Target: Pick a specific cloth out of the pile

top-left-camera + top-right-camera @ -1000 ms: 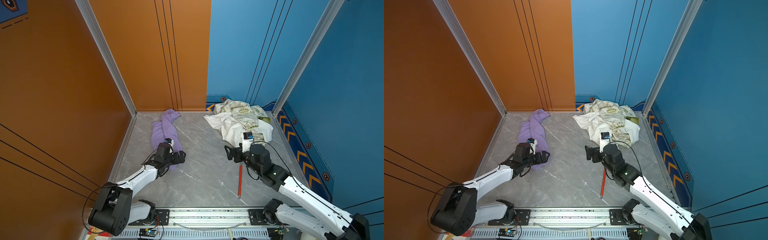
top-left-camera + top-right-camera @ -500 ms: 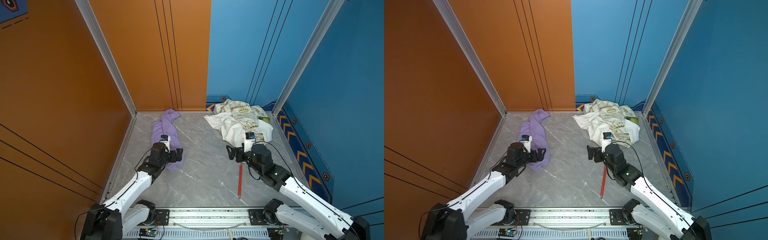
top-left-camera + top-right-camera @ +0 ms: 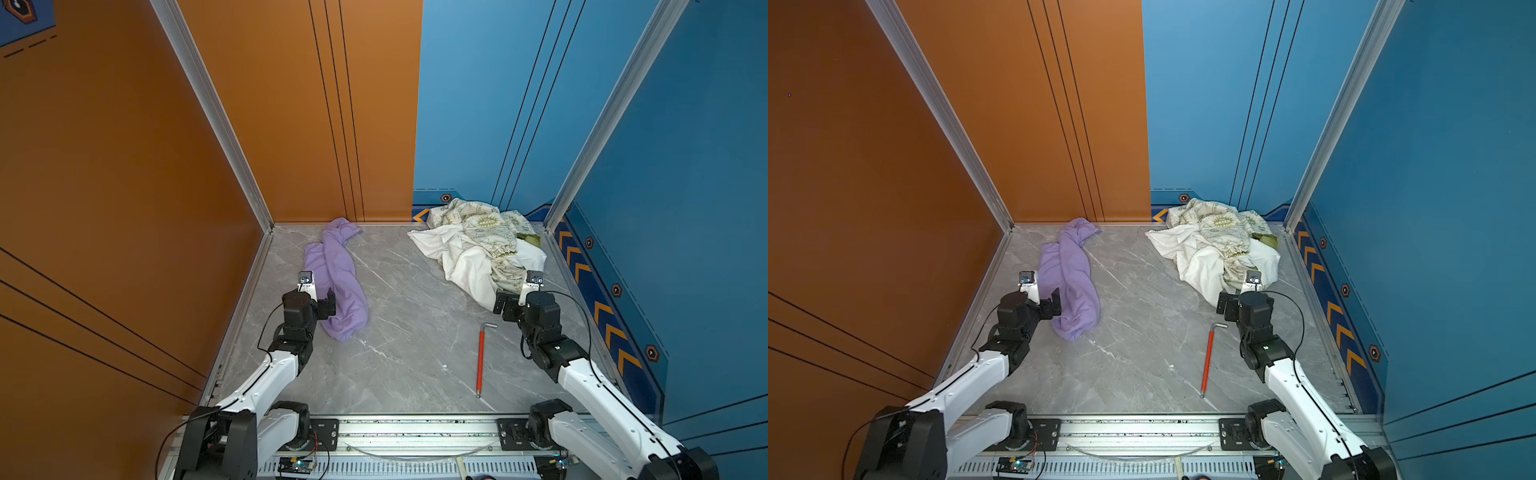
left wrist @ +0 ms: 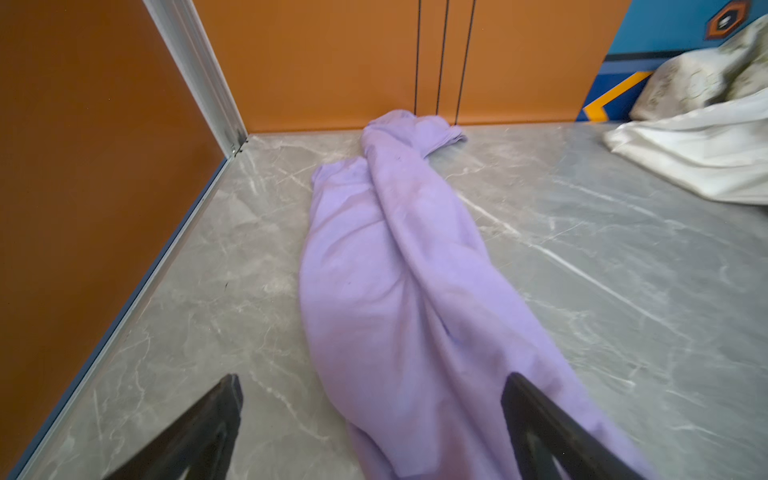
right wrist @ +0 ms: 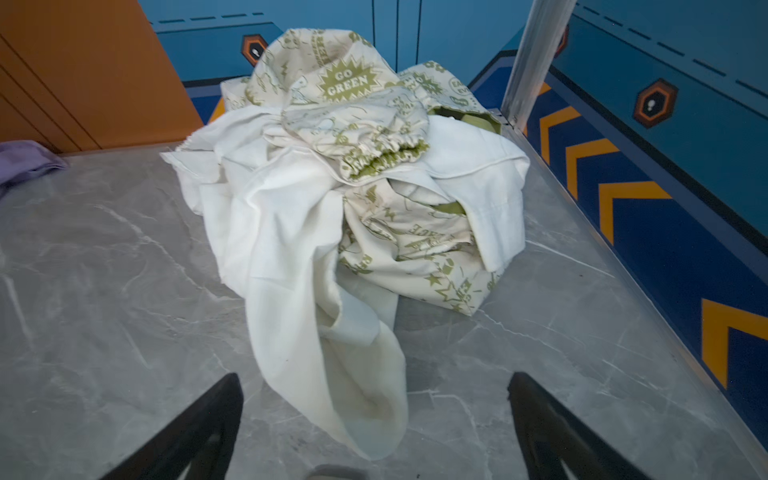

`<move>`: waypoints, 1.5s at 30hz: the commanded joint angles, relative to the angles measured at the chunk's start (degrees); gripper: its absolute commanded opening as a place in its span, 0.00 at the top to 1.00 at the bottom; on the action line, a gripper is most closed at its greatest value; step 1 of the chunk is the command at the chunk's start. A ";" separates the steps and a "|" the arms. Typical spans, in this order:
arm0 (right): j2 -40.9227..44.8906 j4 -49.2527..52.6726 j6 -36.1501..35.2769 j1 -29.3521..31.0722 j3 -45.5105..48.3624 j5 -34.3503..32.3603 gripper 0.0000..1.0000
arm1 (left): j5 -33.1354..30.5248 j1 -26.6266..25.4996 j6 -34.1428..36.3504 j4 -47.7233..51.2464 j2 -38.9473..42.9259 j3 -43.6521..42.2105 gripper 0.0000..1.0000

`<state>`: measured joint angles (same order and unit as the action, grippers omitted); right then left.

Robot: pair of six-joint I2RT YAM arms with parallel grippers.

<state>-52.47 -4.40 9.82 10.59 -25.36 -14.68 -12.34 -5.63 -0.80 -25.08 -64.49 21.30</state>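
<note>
On the left side, the left gripper (image 3: 320, 297) is hanging low over the grey marbled tabletop (image 3: 415, 365) with its jaws spread wide, not pinching anything. In the left wrist view one black finger (image 4: 540, 419) is standing over the near end of the cloth (image 4: 395, 270); whether it is touching the fabric I cannot tell. In both top views the cloth (image 3: 336, 282) is lying alone. It is a plain lavender-purple piece without any pattern, soft looking, gathered into one long twisted roll with deep folds along it. Its far end is reaching the foot of the orange wall (image 3: 291, 124), and its near end is lying just beside the left gripper. It is staying well apart from the pile (image 3: 478, 249) of white and cream green-printed fabrics in the far right corner. Going right, a red-handled hex key (image 3: 481, 357) is lying flat on the tabletop. Last, the right gripper (image 3: 512, 297) is also standing with jaws spread wide, facing the pile near its white edge
</note>
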 commanded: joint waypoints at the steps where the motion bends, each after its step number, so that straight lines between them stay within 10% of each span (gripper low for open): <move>1: -4.08 -12.12 -3.71 -3.76 4.05 2.49 0.00 | -5.42 0.28 1.58 -11.16 -4.61 -1.44 0.02; 17: -37.69 -58.89 -7.44 -9.29 8.30 12.89 0.00 | -4.52 0.25 3.18 -40.94 -25.81 -5.73 0.02; 23: -35.37 -46.16 -6.11 -10.48 4.01 11.62 0.00 | -8.02 0.61 1.47 -36.04 -25.95 -2.98 0.02; 45: -36.13 -47.80 -6.11 -9.80 4.01 9.95 0.00 | -8.98 0.20 1.62 -32.75 -25.75 -1.34 0.02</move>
